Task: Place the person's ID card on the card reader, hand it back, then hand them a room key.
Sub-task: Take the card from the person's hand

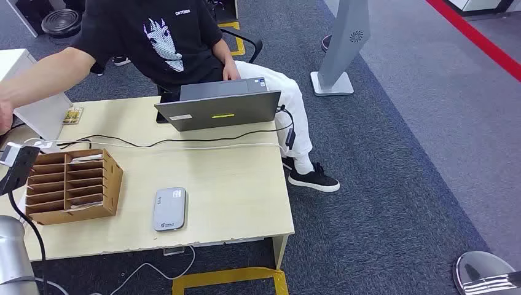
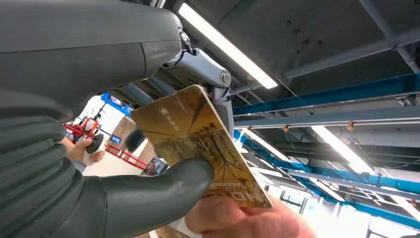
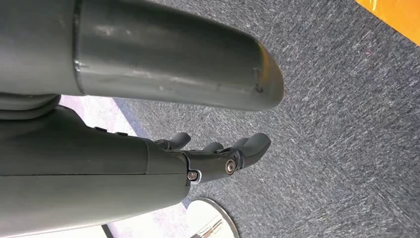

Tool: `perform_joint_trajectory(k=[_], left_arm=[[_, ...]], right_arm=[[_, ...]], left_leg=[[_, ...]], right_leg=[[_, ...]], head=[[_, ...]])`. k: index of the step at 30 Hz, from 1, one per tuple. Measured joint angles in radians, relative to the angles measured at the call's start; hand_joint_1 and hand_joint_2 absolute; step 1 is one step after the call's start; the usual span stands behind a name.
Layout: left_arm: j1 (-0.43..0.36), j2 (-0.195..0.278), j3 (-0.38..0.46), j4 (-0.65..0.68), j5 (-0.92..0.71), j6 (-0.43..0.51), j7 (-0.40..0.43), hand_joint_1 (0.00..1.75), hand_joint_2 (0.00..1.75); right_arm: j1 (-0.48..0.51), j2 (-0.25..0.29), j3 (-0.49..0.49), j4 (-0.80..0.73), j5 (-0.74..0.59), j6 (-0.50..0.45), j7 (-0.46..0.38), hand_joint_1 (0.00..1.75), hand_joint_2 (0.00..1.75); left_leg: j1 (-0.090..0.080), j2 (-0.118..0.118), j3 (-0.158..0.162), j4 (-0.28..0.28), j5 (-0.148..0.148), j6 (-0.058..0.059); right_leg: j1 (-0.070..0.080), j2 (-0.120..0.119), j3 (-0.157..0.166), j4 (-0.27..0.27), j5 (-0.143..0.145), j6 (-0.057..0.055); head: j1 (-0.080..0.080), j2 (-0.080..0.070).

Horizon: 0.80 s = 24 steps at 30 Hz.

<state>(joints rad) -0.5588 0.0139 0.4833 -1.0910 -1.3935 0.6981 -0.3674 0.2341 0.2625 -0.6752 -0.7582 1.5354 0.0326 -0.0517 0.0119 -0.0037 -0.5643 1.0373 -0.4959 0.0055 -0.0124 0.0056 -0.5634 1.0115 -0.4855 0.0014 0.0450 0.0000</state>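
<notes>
My left hand [image 2: 74,188] pinches a gold printed card [image 2: 193,134] between thumb and fingers, raised towards the ceiling. A person's fingers [image 2: 242,220] grip the same card at its far end. In the head view the person's bare arm [image 1: 37,80] reaches across to the left edge of the picture. The grey card reader [image 1: 169,209] lies on the table [image 1: 233,184] near its front edge with nothing on it. A wooden slotted rack [image 1: 70,184] holding cards stands to its left. My right hand [image 3: 213,153] hangs over the carpet, fingers loose and holding nothing.
The seated person has a grey laptop [image 1: 221,104] at the table's far edge. Black and white cables [image 1: 184,142] run across the table behind the rack. Another small gold card [image 1: 72,115] lies at the far left. A grey stand [image 1: 336,67] rises beyond the table.
</notes>
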Motion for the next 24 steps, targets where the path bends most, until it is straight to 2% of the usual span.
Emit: perform_joint_trajectory(k=[9, 14, 17, 20, 24], left_arm=[[0.005, 0.006, 0.017, 0.004, 0.033, 0.000, -0.031, 1.75, 1.75], [0.015, -0.006, 0.017, 0.004, 0.041, 0.000, -0.067, 1.75, 1.75], [0.022, -0.028, 0.012, 0.004, 0.057, 0.000, -0.119, 1.75, 1.75], [0.049, -0.066, -0.029, -0.006, 0.073, 0.000, -0.168, 1.75, 1.75], [0.128, -0.117, -0.167, -0.050, 0.086, 0.000, -0.143, 1.75, 1.75]], right_arm=[[0.000, 0.000, 0.009, 0.003, -0.017, -0.013, 0.014, 0.00, 0.00], [0.000, 0.000, 0.015, 0.004, -0.018, -0.015, 0.014, 0.00, 0.00], [-0.001, 0.000, 0.018, 0.005, -0.017, -0.015, 0.014, 0.00, 0.00], [-0.001, 0.000, 0.020, 0.005, -0.016, -0.015, 0.016, 0.00, 0.00], [-0.003, 0.002, 0.022, 0.005, -0.008, -0.018, 0.021, 0.00, 0.00]], left_leg=[[0.000, 0.000, 0.000, 0.000, 0.000, 0.000], [0.000, 0.000, 0.000, 0.000, 0.000, 0.000], [-0.001, 0.000, 0.000, 0.000, 0.000, 0.000], [-0.001, -0.001, 0.000, 0.000, 0.000, 0.000], [-0.001, 0.000, 0.000, 0.001, 0.000, 0.000]], right_leg=[[0.000, 0.000, 0.000, 0.000, 0.000, 0.000], [0.000, 0.000, 0.000, 0.000, 0.000, 0.000], [0.000, 0.000, 0.000, 0.000, 0.000, 0.000], [0.000, -0.001, 0.000, 0.000, 0.000, 0.000], [-0.001, -0.001, 0.000, 0.000, 0.001, 0.001]], head=[[0.000, 0.000], [0.000, 0.000], [0.000, 0.000], [0.000, 0.000], [0.000, 0.000]])
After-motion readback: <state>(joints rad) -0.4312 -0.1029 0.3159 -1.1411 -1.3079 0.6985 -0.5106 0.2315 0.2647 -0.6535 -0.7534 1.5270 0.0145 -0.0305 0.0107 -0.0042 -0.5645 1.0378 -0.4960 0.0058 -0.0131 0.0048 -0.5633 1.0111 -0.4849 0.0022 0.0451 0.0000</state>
